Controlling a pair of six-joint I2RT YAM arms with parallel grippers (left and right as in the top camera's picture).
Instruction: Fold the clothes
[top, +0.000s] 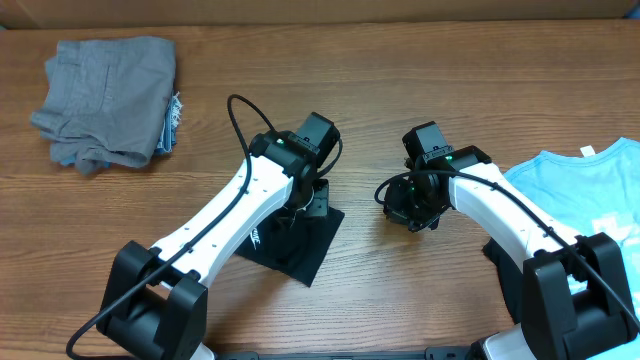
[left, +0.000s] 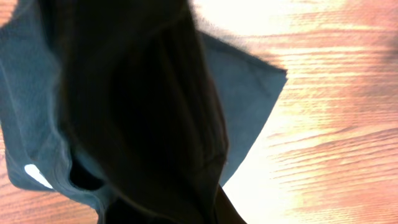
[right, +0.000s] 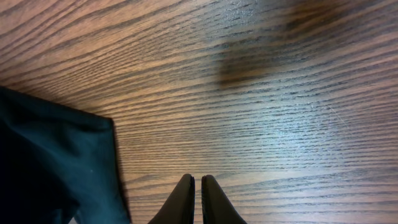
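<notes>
Black T-shirt (top: 303, 252) is a compact dark patch on the surface (top: 400, 90), mid-front, right under the left arm (top: 250, 190). Grey folded garments (top: 105, 100) are far back-left, light blue T-shirt (top: 585, 195) at the right edge; both are well apart from the work.

Left fingers: cannot tell. The left wrist view is all black cloth (left: 137, 112) rising toward the lens and hiding them. Reads like a fold being carried, but that's my guess. White logo (left: 37, 175) shows at the lower left of that view.

Right fingers (right: 184, 200): tips nearly together, nothing between them, over bare wood just beside the shirt's edge (right: 56, 162).

To do this fold well:
- keep the carried layer low, lay it flat and square to the visible corner (left: 280, 73)
- let go only once the cloth is down, else it springs back
- right arm (top: 480, 195) could pin the near edge so the stack doesn't drag
- 1 smoothing pass if it bunches
</notes>
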